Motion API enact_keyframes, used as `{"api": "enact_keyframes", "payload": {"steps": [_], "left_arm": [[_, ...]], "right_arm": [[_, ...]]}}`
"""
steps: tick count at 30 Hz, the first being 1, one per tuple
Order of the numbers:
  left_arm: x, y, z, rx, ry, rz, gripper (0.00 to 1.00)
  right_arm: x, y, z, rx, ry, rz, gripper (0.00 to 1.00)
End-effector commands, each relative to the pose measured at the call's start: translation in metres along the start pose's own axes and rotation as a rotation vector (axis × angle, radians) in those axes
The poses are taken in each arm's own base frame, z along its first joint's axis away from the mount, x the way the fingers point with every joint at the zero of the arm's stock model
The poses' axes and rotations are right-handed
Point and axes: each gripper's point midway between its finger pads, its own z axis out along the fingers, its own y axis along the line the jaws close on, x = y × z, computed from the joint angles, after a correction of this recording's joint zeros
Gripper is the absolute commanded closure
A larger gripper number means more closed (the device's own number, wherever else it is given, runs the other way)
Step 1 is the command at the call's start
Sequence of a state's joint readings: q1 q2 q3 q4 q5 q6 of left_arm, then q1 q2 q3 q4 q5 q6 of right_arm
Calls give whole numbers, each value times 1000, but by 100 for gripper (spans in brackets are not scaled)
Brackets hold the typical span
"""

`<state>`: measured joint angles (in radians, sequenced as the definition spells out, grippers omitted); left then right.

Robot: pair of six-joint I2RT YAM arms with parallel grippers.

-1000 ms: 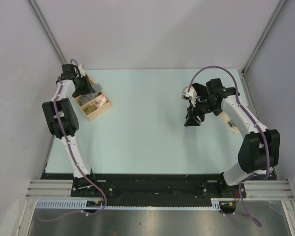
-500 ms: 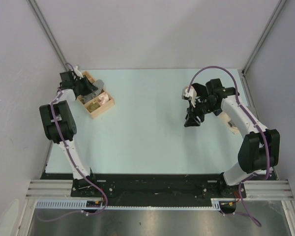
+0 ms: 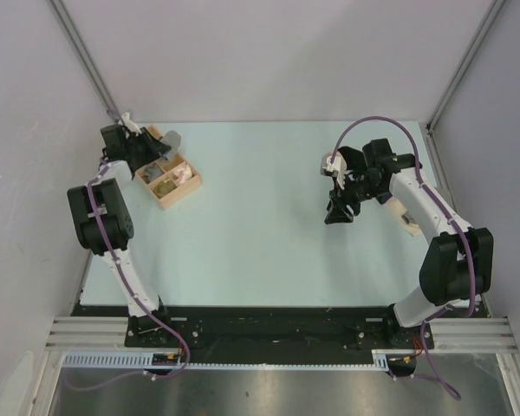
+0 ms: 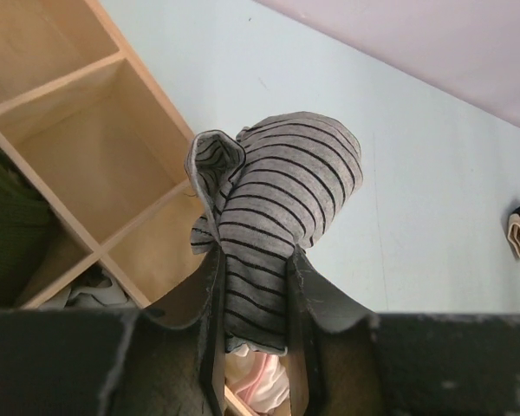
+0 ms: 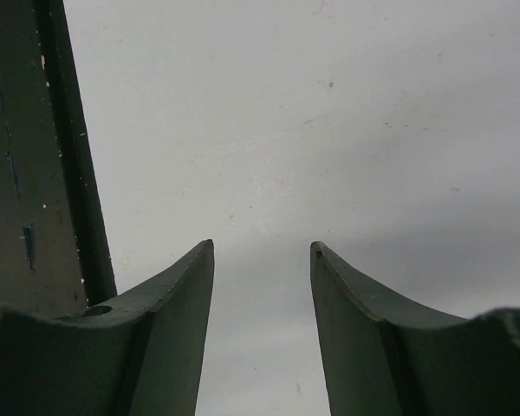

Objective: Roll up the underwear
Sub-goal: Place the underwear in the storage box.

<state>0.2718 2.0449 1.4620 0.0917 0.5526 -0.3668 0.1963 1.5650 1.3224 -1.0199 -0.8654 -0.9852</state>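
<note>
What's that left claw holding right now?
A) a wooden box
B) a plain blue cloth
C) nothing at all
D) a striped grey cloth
D: the left wrist view shows the striped grey underwear pinched between the two fingers of the left gripper.

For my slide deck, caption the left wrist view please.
Left jaws shut on the striped grey underwear, beside a wooden compartment box.

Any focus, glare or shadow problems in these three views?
Left wrist: the underwear is sharp and evenly lit, the left hand gripping it dark. Right wrist: the right hand is underexposed, soft shadow beyond it. Top external: even light, no glare.
</note>
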Motion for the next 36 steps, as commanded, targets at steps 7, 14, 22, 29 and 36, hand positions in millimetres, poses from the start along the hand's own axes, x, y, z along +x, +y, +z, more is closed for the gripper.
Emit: {"api": "enact_keyframes", "payload": {"steps": [7, 14, 22, 29, 36], "left_arm": [[41, 38, 0, -158, 158, -32, 91], [58, 57, 5, -264, 290, 21, 89], [109, 75, 12, -348, 497, 67, 87], [118, 70, 24, -370, 616, 128, 86], [129, 65, 30, -373, 691, 145, 77]], "right_arm": [[-6, 5, -2, -10, -20, -22, 48], [-7, 5, -4, -3, -22, -30, 48], [-8, 4, -9, 13, -29, -37, 48], [-10, 3, -13, 24, -34, -45, 48], [-12, 4, -18, 34, -47, -52, 48]]}}
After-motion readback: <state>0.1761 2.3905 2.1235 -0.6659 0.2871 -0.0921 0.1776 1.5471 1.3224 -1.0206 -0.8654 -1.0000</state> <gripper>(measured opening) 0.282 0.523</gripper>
